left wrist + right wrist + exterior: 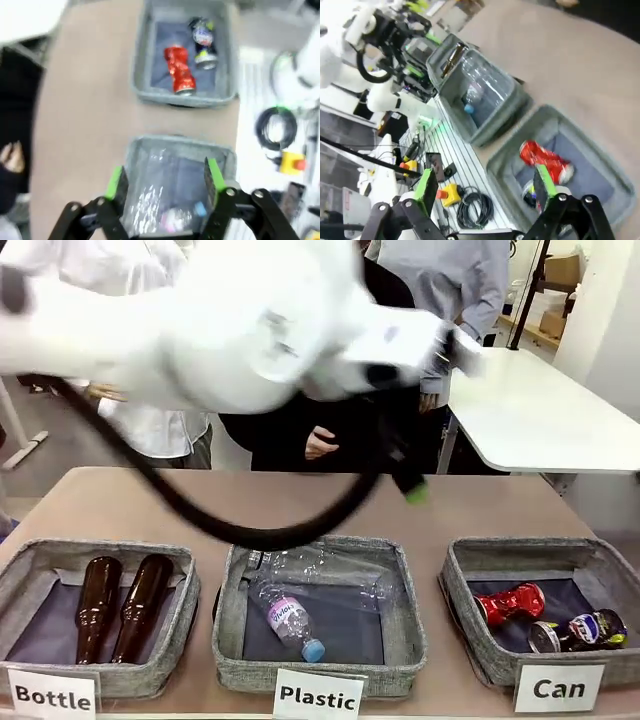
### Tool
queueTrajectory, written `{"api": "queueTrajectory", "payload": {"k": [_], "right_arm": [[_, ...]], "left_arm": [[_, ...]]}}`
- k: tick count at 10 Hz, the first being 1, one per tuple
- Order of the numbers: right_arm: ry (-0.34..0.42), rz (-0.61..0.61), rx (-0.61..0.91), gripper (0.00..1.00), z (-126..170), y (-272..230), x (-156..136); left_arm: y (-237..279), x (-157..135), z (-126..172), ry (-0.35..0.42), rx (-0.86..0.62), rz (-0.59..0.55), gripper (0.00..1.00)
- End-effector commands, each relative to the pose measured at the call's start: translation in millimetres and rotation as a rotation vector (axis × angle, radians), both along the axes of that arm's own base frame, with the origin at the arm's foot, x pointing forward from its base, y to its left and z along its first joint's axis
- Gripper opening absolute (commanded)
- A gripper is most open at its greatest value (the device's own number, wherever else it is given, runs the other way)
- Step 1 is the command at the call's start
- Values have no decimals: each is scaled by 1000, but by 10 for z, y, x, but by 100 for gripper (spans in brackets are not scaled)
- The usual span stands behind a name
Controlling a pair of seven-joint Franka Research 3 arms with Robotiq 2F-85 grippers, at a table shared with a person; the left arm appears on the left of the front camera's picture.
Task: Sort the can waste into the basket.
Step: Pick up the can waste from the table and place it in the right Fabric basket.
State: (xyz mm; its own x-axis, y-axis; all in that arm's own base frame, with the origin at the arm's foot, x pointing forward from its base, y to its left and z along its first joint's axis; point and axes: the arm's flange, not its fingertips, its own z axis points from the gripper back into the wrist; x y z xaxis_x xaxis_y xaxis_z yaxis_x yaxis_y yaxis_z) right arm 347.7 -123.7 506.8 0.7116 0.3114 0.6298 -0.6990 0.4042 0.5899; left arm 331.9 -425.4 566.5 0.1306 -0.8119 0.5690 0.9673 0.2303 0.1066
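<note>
- You have two crushed metal cans, both lying in the grey fabric basket (470,580) at lower right of the front view, behind the white "Can" label (558,689): the red can (510,602) with its pinched waist, and the dark can (578,632) with a round red-white-blue logo just beside it.
- In the left wrist view the same pair sits at top centre, silver ends showing.
- Three matching square bins stand in a row on the smooth tan worktop (300,505) (soft woven walls, dark liners): the "Bottle" bin (30,575) holds two brown glass bottles (120,605), the "Plastic" bin (400,640) holds clear crumpled plastic bottles (300,605).
- Your left tool (165,182) hangs above the Plastic bin with its green-padded jaws spread wide, gripping nothing.
- Your right tool (485,187) stands fully spread and empty too, out to the right of the can basket.
- People stand at the far side of the worktop; a white table (540,420) sits at upper right.
</note>
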Motion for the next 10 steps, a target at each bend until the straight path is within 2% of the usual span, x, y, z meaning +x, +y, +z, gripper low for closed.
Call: {"api": "queueTrajectory", "payload": {"k": [1,2,3,4,5,6,7,8,10], "right_arm": [[10,19,24,100,-210,500,203],[19,-4,28,100,-315,768,262],[48,-46,71,100,-416,1017,261],[68,-134,86,100,-485,1192,313],[157,-126,181,100,-517,1343,339],[241,-144,236,100,-548,1412,339],[288,-162,248,100,-576,1417,351],[290,-213,220,100,-591,1398,386],[316,-250,258,100,-548,1273,445]], "left_arm": [[1043,-178,115,47,-163,205,79],[1489,7,218,186,-255,338,79],[1960,237,270,398,-337,475,79],[2356,480,278,597,-362,520,79],[2741,678,195,731,-405,621,79],[3165,775,55,937,-488,545,79],[3679,836,-121,1012,-665,536,79],[4076,756,-250,970,-824,540,79],[4689,461,-668,960,-1016,577,79]]}}
